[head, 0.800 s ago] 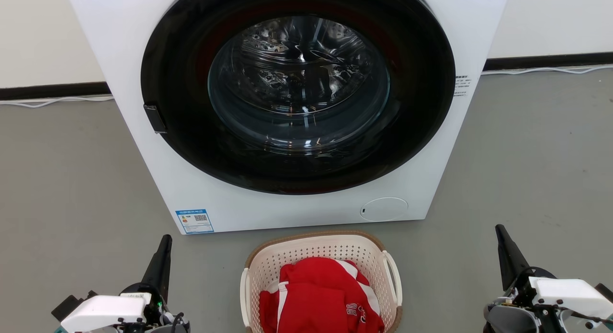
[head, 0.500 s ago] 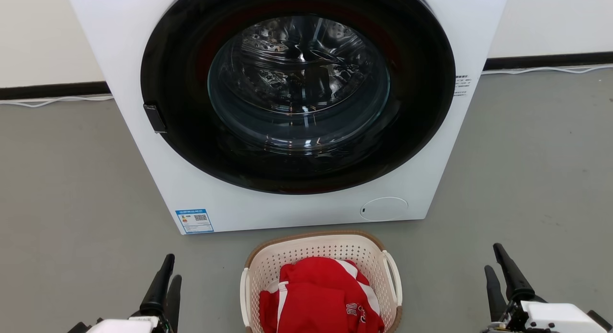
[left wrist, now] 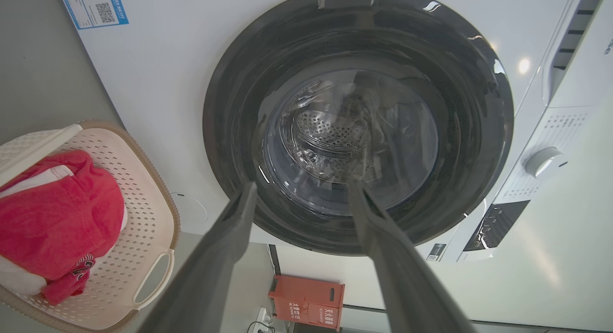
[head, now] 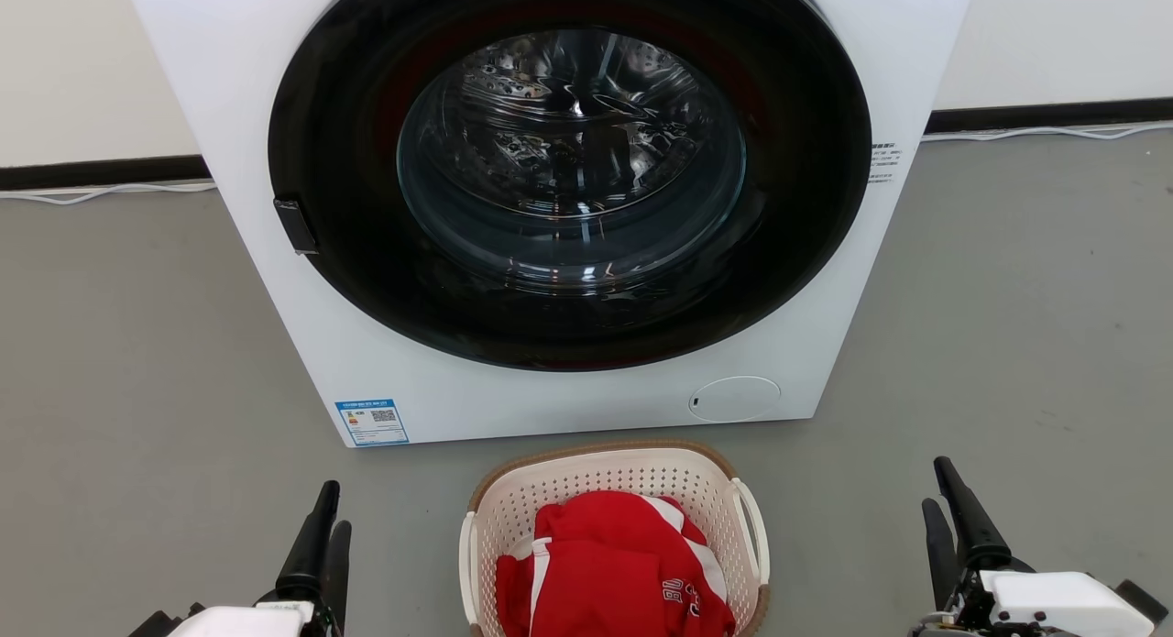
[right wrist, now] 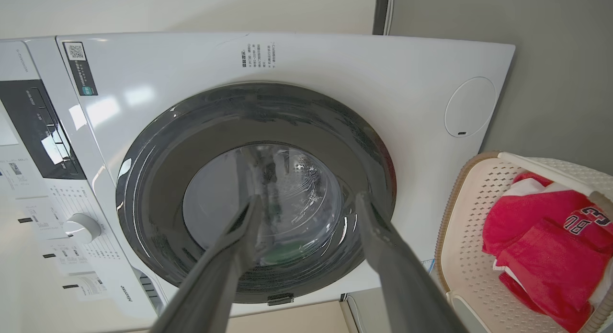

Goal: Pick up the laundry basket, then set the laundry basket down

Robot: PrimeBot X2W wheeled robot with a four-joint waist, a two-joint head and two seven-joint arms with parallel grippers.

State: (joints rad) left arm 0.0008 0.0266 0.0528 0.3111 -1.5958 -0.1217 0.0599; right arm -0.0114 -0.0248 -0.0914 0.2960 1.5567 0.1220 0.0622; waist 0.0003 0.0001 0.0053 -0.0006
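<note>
The laundry basket [head: 597, 450], cream-white and perforated with a brown rim, stands on the grey floor in front of the washing machine and holds a red garment [head: 609, 564]. My left gripper [head: 335, 505] is low on the basket's left, open and empty, well apart from it. My right gripper [head: 935, 482] is on the far side, also open and empty, away from the white handle [head: 753, 518]. In the left wrist view the left gripper [left wrist: 301, 182] points at the machine door, with the basket [left wrist: 143, 194] off to one side. The right gripper [right wrist: 309, 196] does the same, the basket [right wrist: 471, 213] at that view's edge.
The white washing machine [head: 275, 69] with its shut round dark door [head: 568, 160] stands right behind the basket. A white wall with a dark baseboard [head: 101, 172] and a cable runs behind it. A red box [left wrist: 306, 299] stands beyond the machine. Grey floor lies on both sides.
Both grippers have drawn back toward the bottom of the head view and opened, so two fingers of each show instead of one. The basket has not moved.
</note>
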